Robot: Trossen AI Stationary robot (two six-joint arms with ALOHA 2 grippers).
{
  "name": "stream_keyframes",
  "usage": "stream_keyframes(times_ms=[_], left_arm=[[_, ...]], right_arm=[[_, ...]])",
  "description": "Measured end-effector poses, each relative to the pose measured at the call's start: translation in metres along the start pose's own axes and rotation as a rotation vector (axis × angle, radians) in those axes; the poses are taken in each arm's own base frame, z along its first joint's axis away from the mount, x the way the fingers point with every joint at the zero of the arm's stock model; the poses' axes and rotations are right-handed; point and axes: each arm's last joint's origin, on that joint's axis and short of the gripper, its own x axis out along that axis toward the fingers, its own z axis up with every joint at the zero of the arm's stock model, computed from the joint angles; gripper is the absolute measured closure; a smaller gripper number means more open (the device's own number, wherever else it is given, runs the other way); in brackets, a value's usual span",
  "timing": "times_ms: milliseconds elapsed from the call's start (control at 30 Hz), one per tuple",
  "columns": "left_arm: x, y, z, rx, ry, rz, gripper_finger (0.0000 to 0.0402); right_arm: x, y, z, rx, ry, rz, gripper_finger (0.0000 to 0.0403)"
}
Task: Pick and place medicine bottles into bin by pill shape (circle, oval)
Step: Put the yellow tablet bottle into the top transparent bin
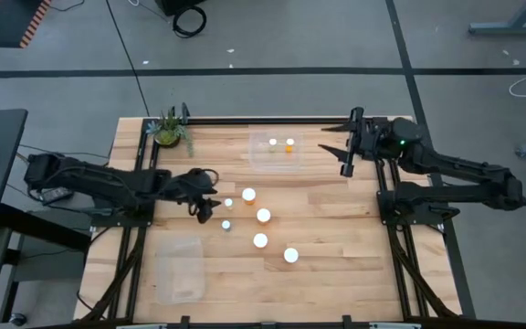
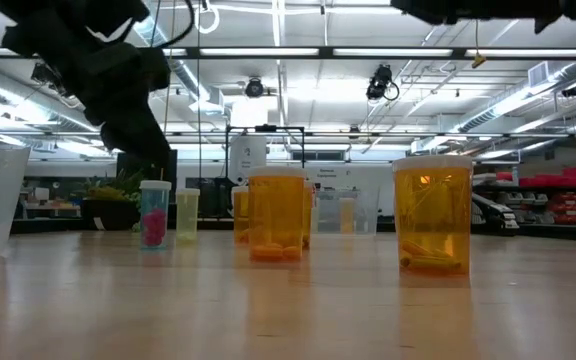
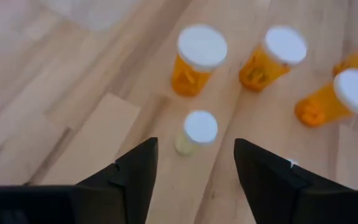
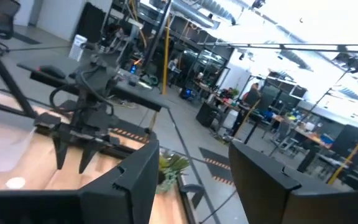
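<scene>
- The left gripper (image 1: pixel 210 205) hangs over the left-middle of the wooden table (image 1: pixel 336 238), its fingers (image 3: pixel 135 171) spread wide and holding nothing.
- In the left wrist view a narrow pale bottle (image 3: pixel 195 132) with a white cap stands in line with the gap between those fingers, a little beyond the tips and not touched.
- Past it stand three orange medicine bottles: one upright (image 3: pixel 195 61), a second leaning in the picture (image 3: pixel 273 57) and a third (image 3: pixel 335 98) near the edge (a fourth is cut off at the corner).
- From above, six white caps (image 1: pixel 249 195) cluster mid-table, trailing toward the front.
- Two more bottles sit inside the clear bin (image 1: pixel 275 151) at the far middle; another clear bin (image 1: pixel 180 270) lies at the front left.
- The right gripper (image 1: pixel 346 146) waits raised at the far right, fingers parted and empty.
- A small potted plant (image 1: pixel 169 130) stands at the far left corner.
</scene>
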Motion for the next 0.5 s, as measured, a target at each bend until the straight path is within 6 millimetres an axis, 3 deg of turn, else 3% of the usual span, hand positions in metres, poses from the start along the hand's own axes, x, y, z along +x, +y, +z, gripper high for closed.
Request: stream_keyframes(times_ms=[267,500], left_arm=[[0.018,-0.010,0.008,0.053,0.180,0.026,0.0145],[0.037,-0.018,0.017,0.118,0.271,0.048,0.0130]], right_arm=[[-0.010,0.017,-0.032,0.040,-0.033,-0.010,0.0203],[-0.020,0.022,-0.035,0.052,-0.025,-0.010,0.0203]])
